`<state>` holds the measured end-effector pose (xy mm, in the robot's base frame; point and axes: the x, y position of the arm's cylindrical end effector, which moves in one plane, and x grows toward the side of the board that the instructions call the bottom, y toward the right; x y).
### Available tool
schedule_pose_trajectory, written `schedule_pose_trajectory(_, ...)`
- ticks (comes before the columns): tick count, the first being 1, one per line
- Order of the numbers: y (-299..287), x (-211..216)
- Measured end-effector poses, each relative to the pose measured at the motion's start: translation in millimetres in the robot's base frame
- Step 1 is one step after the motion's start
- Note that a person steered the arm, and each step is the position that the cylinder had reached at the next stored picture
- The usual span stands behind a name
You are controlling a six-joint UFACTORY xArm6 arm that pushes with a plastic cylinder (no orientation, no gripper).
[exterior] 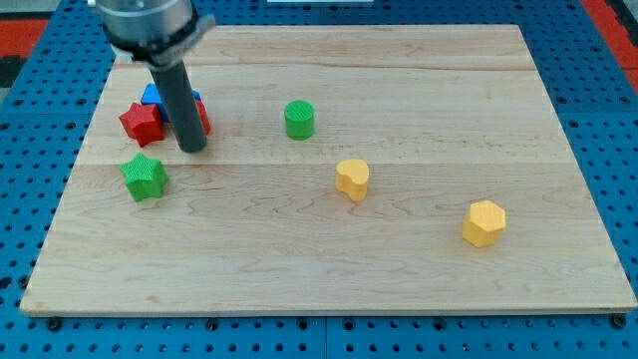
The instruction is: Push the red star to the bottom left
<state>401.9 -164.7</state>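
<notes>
The wooden tabletop point(419, 80) is seen from above at an angle. The red star point(141, 123) is located in the upper left of the view, touching a blue block point(155, 96) whose shape cannot be made out. A 2nd red block point(202, 118) is largely hidden behind the rod. My tip point(192, 149) is placed just to the right of the red star and above right of the green star point(146, 178). No end effector jaws are fitted, so no open or closed state applies. A green cylinder point(299, 119) is positioned near the centre. 2 yellow blocks point(352, 179) point(483, 222) are located to the right, well apart.
</notes>
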Motion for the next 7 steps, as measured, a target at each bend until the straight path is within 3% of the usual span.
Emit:
schedule_pose_trajectory(1,-27.3,31.7)
schedule_pose_trajectory(2,-27.8,98.4)
schedule_pose_trajectory(3,-15.7,104.0)
schedule_pose_trajectory(5,53.9,-60.4)
schedule_pose_trajectory(6,31.7,-116.9)
schedule_pose_trajectory(7,-3.3,-104.2)
